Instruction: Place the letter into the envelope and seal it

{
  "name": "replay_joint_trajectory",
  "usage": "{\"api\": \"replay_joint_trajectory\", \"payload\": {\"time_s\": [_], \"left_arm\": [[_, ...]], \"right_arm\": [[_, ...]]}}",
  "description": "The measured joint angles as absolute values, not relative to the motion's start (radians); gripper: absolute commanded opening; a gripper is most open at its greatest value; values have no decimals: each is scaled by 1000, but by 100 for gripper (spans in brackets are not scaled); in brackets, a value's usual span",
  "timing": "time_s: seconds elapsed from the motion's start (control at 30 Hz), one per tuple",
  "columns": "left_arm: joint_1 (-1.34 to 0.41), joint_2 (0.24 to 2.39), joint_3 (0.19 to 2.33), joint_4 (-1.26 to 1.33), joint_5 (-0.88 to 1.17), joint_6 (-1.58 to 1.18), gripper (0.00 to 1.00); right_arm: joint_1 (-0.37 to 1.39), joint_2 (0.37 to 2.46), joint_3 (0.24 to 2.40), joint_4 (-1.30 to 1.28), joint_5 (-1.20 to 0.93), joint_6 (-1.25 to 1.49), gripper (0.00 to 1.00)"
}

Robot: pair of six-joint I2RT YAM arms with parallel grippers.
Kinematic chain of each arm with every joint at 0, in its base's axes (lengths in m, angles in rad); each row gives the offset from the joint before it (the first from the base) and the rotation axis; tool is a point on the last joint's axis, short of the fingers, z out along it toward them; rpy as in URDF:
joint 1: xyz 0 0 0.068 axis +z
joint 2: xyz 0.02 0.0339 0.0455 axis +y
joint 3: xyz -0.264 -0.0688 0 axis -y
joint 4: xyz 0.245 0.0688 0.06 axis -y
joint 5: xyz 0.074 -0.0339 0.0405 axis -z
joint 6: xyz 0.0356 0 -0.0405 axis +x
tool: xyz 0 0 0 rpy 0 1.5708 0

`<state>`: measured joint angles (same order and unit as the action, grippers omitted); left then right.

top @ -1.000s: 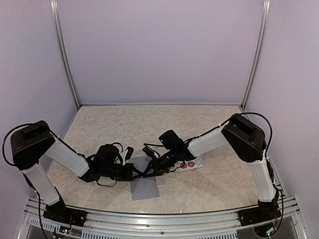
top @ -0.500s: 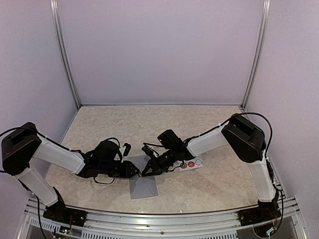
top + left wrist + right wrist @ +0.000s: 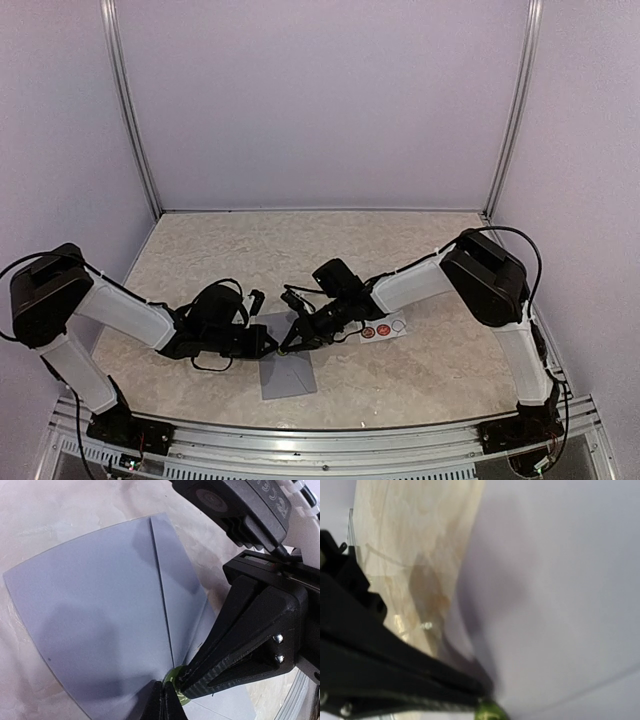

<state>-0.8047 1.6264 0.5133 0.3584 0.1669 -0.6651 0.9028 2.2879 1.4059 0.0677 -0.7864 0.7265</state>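
- The envelope lies flat on the counter. Its long axis appears to run from the near edge toward the back wall. Its flap is folded down, and no letter shows, so I judge it is already inside.
- Both hands meet over the envelope's far half. The left hand comes in from the envelope's left and the right hand from its right, almost touching each other.
- A small green dot, probably a sticker, sits at the flap's point, where the fold lines converge.
- In the left wrist view the left hand's fingertips are pressed together with only a seam between them, right at the dot. Whether they pinch it is unclear.
- One right fingertip rests against the dot. The right hand is essentially shut.
- The coming move likely turns on pressing the dot down across the flap tip, and both hands are equally near.
- The sticker strip lies to the envelope's right, beyond the right hand. There is open counter behind the envelope, and the rail edge is close in front.
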Motion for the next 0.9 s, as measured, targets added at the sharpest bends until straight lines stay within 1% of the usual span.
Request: {"api": "replay_joint_trajectory", "payload": {"time_s": [0.37, 0.6, 0.9], "left_arm": [[-815, 1631, 513, 370, 144, -676, 0], [-815, 1582, 482, 336, 115, -676, 0], [-822, 1589, 458, 391, 114, -700, 0]], "right_arm": [[903, 2308, 1438, 54, -796, 726, 0], [903, 2307, 1433, 62, -792, 725, 0], [909, 2308, 1447, 39, -792, 702, 0]]}}
